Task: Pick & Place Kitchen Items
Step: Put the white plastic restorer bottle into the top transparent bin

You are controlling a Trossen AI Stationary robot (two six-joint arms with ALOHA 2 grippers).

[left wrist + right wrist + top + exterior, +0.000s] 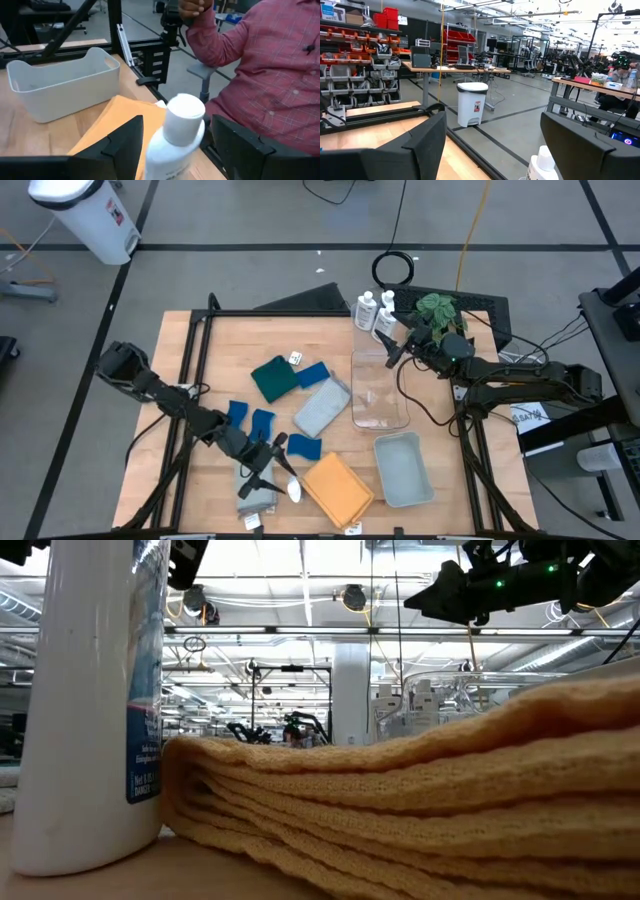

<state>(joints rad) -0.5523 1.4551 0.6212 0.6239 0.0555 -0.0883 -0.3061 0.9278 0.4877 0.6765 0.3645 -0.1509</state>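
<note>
A white bottle with a blue label (pixel 90 700) stands on its base on the table beside the folded orange cloth (pixel 338 488). My left gripper (pixel 278 478) is open near the front edge, one finger on each side of this bottle (pixel 180 132), with a gap showing at one finger. My right gripper (pixel 392 352) is open and empty above the far end of the clear bin (pixel 380 392), near three more white bottles (pixel 372 312); one bottle cap (pixel 545 160) shows below its fingers. A teal cloth (pixel 270 378), a grey cloth (pixel 322 408) and several blue sponges (pixel 262 423) lie mid-table.
A pale grey-blue tray (pixel 403 468) stands right of the orange cloth and shows in the left wrist view (pixel 60 85). A green plant (pixel 435 308) sits at the far right corner. A person in a red checked shirt (pixel 265 70) sits just beyond the table's edge.
</note>
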